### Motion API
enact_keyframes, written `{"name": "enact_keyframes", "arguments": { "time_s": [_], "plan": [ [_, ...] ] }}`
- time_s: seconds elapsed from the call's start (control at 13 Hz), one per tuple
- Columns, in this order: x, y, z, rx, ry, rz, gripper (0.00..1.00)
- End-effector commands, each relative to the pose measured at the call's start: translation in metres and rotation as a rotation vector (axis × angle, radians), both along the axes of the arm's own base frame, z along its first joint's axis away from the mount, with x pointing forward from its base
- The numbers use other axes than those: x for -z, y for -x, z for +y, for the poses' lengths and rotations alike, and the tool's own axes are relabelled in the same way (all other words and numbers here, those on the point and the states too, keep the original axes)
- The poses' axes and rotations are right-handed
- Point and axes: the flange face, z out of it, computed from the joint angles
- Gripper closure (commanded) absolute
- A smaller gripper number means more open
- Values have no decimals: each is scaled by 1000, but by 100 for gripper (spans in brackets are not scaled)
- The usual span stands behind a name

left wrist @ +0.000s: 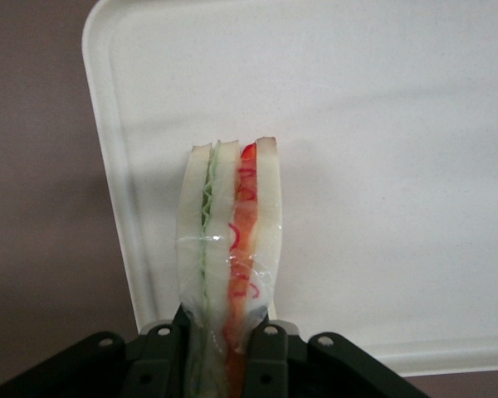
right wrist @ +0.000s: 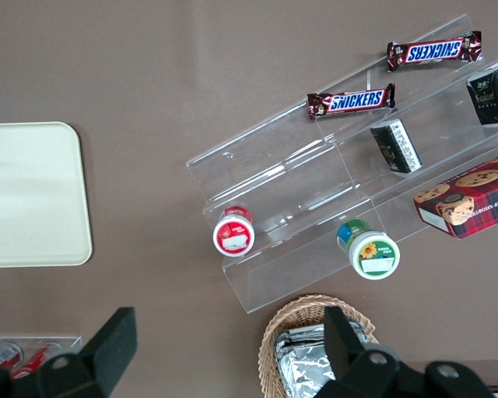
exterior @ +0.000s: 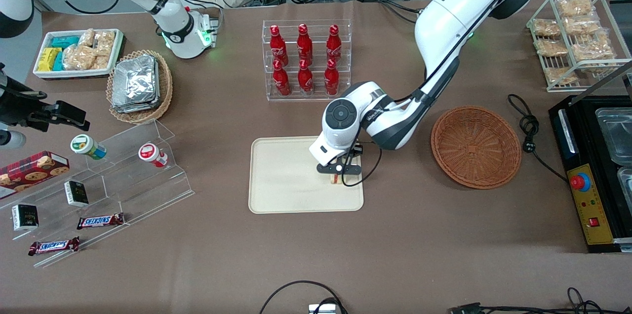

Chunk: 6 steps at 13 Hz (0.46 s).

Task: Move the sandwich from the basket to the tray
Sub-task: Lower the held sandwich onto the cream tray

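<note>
Cream-beige and bare over most of its surface, the tray [exterior: 286,176] is seen on the brown worktop [exterior: 395,255], nearer to the front camera than the rack of red bottles [exterior: 306,59]. The claw [exterior: 337,174] is held low over the part of the tray nearest the basket [exterior: 476,147], and it is clamped on the sandwich [left wrist: 230,240]. In the left wrist view the wedge is gripped at one end between the two dark fingers [left wrist: 264,352], its clear wrap pinched slightly, with the green and red-orange filling layers shown edge-on and the tray surface seen under it. Whether the wedge is already touching the tray or is just above it cannot be told.

The reddish-brown basket is seen with nothing in it, so the lifting and carrying are judged to be done, and the step in hand is taken to be the set-down. For the next move, a short descent is called for if any gap is left, then the fingers are to be parted so that the wedge is let go well inside the rim, and a straight rise is wanted so that the wrap is not dragged along.
</note>
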Motion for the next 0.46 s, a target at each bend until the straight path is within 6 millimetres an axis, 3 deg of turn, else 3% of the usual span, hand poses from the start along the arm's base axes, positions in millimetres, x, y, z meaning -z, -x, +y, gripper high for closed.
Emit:
{"name": "enact_keyframes", "arguments": {
  "time_s": [0.0, 0.38],
  "plan": [
    [2, 1, -11, 1, -2, -21, 68],
    [9, 2, -10, 5, -11, -17, 63]
  ]
}}
